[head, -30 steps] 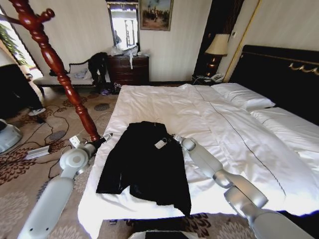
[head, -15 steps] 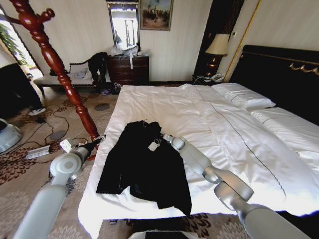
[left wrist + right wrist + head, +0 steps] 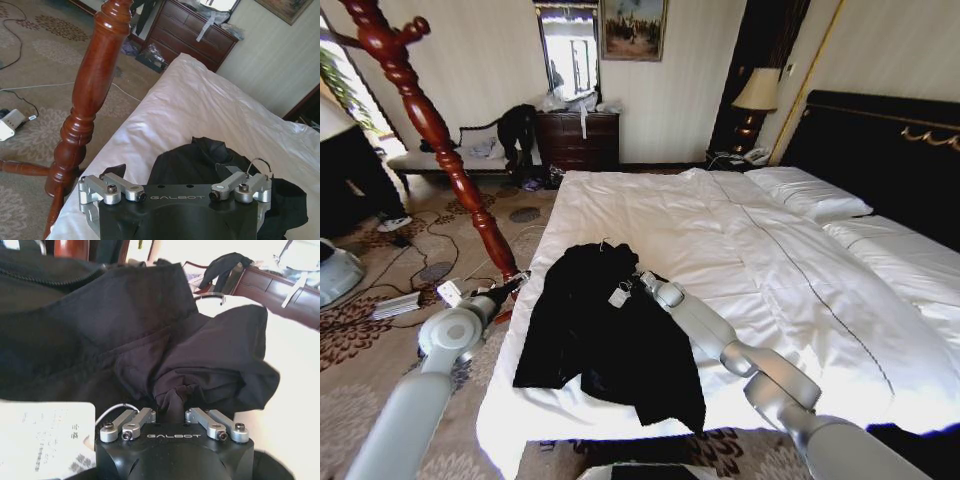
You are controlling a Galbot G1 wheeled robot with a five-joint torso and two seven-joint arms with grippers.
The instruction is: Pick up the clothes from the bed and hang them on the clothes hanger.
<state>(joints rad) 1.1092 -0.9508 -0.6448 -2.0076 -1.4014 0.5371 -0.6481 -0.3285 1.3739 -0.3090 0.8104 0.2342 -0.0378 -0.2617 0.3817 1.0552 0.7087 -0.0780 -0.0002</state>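
The clothes point(image 3: 610, 335), one long black garment, are lying spread on the near left part of the bed point(image 3: 790, 260), with the collar end bunched up toward the far side and the hem reaching toward the near edge. A small white tag point(image 3: 618, 296) is resting on the cloth near the collar (in the right wrist view it is showing large and pale, printed with small text point(image 3: 45, 437)). A thin wire loop point(image 3: 259, 162) is sticking out at the collar.

The right gripper point(image 3: 642, 280) is sitting at the collar end, just at 3 o'clock of the tag, and the right wrist view shows its jaws drawn close together and pinching a fold of the black cloth point(image 3: 170, 395) between them.

The left gripper point(image 3: 516, 281) is hovering off the bed's left edge, at about 9 o'clock of the garment, between the bed and the clothes hanger point(image 3: 440, 140). In the left wrist view its linkage arms point(image 3: 175, 189) are splayed wide apart, holding nothing, with the black cloth beyond them and the reddish-brown turned pole point(image 3: 92, 95) standing close by.

The stand is rising from the patterned carpet point(image 3: 380, 350) at 10 o'clock of the garment, leaning in the head view. A dark dresser point(image 3: 578, 140) is standing against the far wall.
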